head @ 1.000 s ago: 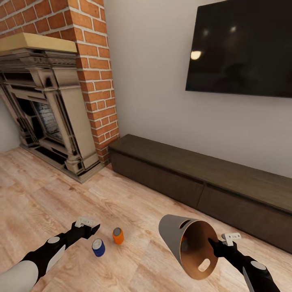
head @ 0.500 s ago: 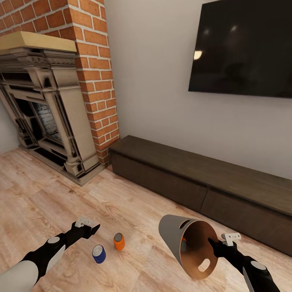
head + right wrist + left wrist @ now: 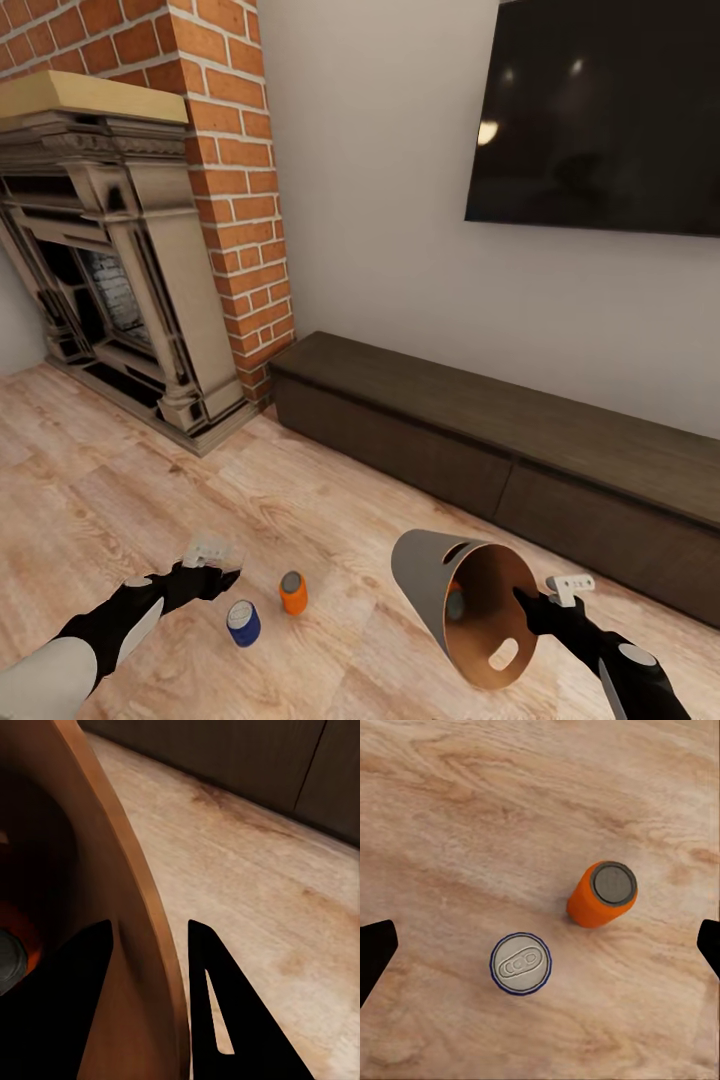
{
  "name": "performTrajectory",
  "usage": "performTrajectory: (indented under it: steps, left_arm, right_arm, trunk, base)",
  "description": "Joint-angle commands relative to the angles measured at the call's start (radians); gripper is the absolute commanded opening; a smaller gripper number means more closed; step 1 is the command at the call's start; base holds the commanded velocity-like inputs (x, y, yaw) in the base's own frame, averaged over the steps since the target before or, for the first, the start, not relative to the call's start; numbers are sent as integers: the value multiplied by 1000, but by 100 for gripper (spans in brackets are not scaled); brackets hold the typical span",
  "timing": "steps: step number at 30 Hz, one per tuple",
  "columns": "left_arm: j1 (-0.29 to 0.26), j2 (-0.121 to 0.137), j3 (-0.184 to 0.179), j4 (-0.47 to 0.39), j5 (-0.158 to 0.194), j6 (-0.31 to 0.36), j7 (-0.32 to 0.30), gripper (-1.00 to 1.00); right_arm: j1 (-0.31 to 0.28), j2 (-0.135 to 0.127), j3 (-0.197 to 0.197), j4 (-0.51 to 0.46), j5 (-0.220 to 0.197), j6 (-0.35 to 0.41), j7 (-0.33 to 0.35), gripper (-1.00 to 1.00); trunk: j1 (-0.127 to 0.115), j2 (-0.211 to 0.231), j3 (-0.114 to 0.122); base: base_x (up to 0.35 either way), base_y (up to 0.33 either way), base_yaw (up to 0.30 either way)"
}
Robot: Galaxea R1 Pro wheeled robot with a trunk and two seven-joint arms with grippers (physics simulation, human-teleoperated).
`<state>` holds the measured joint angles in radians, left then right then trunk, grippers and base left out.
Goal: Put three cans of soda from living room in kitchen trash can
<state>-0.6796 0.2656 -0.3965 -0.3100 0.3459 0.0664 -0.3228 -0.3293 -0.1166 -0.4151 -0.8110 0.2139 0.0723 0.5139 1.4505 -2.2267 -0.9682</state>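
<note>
Living room: light wood floor (image 3: 330, 500), brick fireplace (image 3: 130, 250), TV (image 3: 600, 110) on the wall, low dark cabinet (image 3: 500, 440) under it.

Progress, judging by the layout: one orange can (image 3: 455, 603) already sits inside the trash can (image 3: 425, 580); its grey top and orange body also show through the rim in the right wrist view (image 3: 11, 952). Two cans left on the floor, upright: blue can (image 3: 243, 622) and second orange can (image 3: 292, 592). Bin isn't in the kitchen yet, so that carry is pending too.

Right gripper (image 3: 535, 607): clamped on the trash can rim, one finger inside, one outside the wall. Bin is tipped, mouth facing the robot.

Left gripper (image 3: 215, 570): spread wide, empty, hanging above the floor. Wrist view looks straight down on both cans between the fingers (image 3: 375, 952); blue can (image 3: 520, 964) is nearer the centre line, orange (image 3: 601, 894) just beyond it, the two close but not touching. Neither finger touches a can.

Next call, probably: drop onto the blue one, keeping clear of the orange neighbour.
</note>
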Motion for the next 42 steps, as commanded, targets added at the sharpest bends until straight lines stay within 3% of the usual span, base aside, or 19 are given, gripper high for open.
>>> performTrajectory:
  steps: [1, 8, 11, 15, 19, 24, 30, 39, 42]
  left_arm:
    - [-19, -1, 0, -3, 1, 60, 17, 100]
    - [-167, -48, 0, 2, 0, 269, 127, 100]
    - [-179, -78, -2, 1, 0, 287, 143, 100]
    - [-186, -105, -1, -2, -1, 297, 152, 100]
    - [-187, -110, -1, -3, -1, 299, 154, 100]
    - [-187, -112, -1, -1, -1, 300, 155, 100]
    - [-187, -113, -1, 1, -1, 300, 156, 100]
    - [-187, -118, -3, 4, -1, 299, 156, 100]
    - [-187, -120, -4, 4, -1, 299, 156, 100]
  right_arm:
    - [0, 1, 0, -2, -10, 1, 6, -100]
    - [0, 1, 1, -2, -11, 2, 6, -100]
    - [0, 4, 3, -2, -10, 3, 5, -100]
    - [-3, 8, 7, -5, -9, 13, -2, -100]
    - [-11, 9, 10, -6, -7, 21, -5, -100]
    - [-45, 5, 12, -10, -1, 123, -17, -100]
    - [-119, -2, 14, -14, 3, 214, -23, -100]
    - [-280, -12, 17, -25, 8, 377, -25, -100]
    - [-299, -14, 18, -43, 8, 406, -23, -100]
  trunk:
    - [4, -7, -3]
    - [31, -56, -25]
    - [42, -77, -34]
    - [58, -105, -47]
    - [73, -133, -60]
    - [92, -168, -75]
    - [115, -210, -94]
    - [150, -273, -122]
    - [151, -274, -134]
  base:
    - [0, 0, 0]
    - [0, 0, 0]
    - [0, 0, 0]
    - [0, 0, 0]
    - [0, 0, 0]
    - [0, 0, 0]
    - [0, 0, 0]
    - [0, 0, 0]
    - [0, 0, 0]
